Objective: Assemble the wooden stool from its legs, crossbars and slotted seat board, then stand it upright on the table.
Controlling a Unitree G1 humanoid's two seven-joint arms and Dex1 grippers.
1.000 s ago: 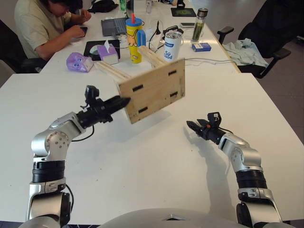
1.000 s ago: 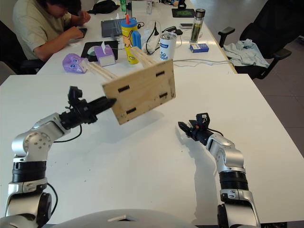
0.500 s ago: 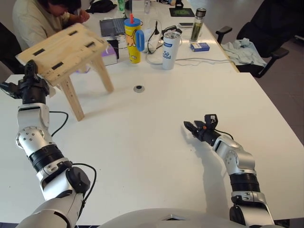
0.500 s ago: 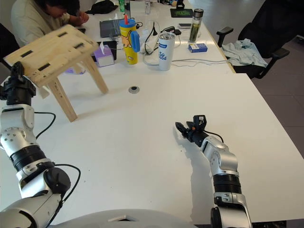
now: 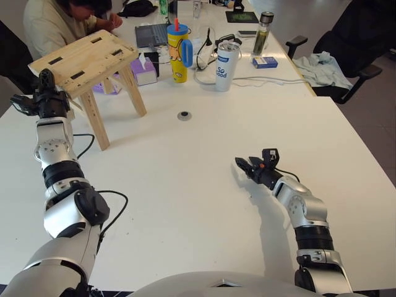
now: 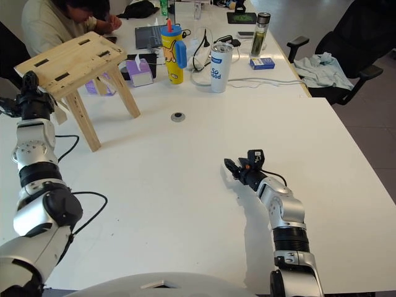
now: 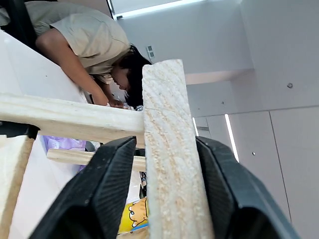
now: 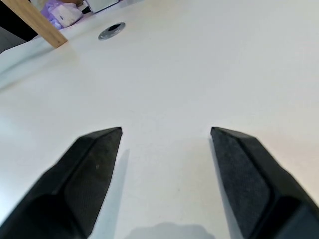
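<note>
Head views: wooden stool [image 5: 94,80] upright on its legs at the tabletop's [image 5: 198,204] far left, left jaws at its seat board [image 5: 74,57] edge, right jaws low near the tabletop's middle, well apart from the stool. Left wrist view: left jaws clamped on the seat board's edge. Right wrist view: right jaws spread wide just over the tabletop.

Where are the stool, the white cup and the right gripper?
stool [image 5: 83,54], left eye view, seat board top
white cup [image 5: 225,62], left eye view, side wall
right gripper [image 5: 242,165], left eye view, between its fingertips
</note>
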